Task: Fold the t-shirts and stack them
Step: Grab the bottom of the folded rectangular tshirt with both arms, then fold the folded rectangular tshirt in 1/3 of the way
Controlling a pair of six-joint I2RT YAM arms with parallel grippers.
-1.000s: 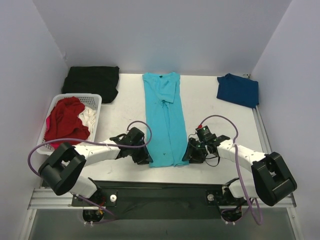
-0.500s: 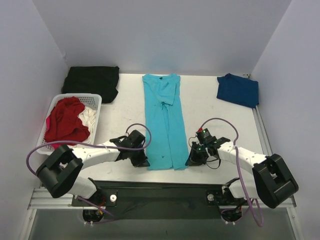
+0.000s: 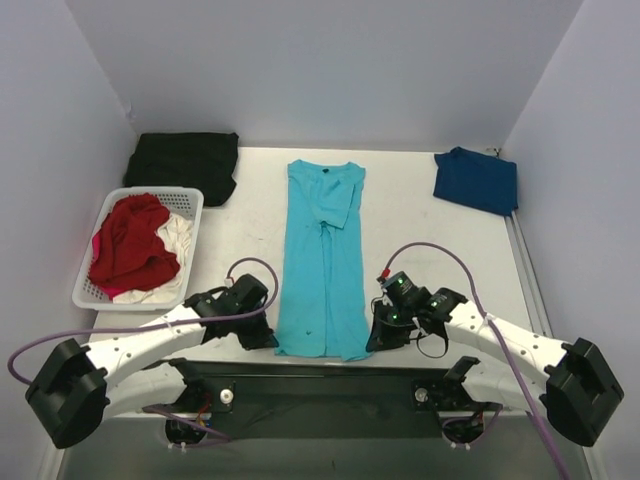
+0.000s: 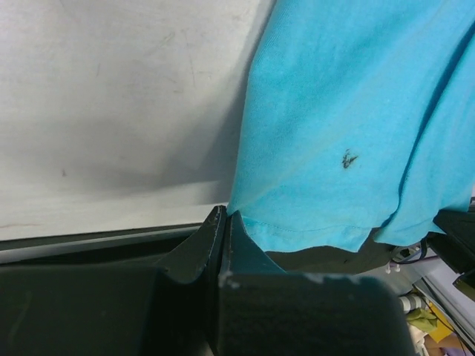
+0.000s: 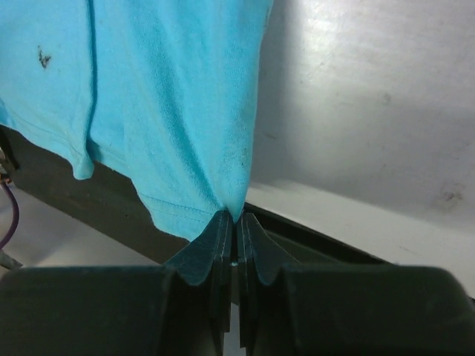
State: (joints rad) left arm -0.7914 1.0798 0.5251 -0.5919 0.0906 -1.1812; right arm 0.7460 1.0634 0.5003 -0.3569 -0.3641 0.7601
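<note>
Down at bottom centre, the left claw (image 3: pixel 271 342) and right claw (image 3: pixel 376 341) each pinch shut on a hem corner of the turquoise t-shirt (image 3: pixel 325 260), which lies lengthwise up the surface (image 3: pixel 430 240). The red t-shirt (image 3: pixel 128 245) sits in a basket (image 3: pixel 190 200) at left, the navy t-shirt (image 3: pixel 477 180) at upper right.

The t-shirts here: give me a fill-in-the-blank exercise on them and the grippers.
The left gripper and right gripper each pinch a near corner of the turquoise t-shirt, so neither is ____.
The red t-shirt sits in the ____ basket.
The navy t-shirt lies at the table's far ____ corner.
Missing: open; white; right.
</note>
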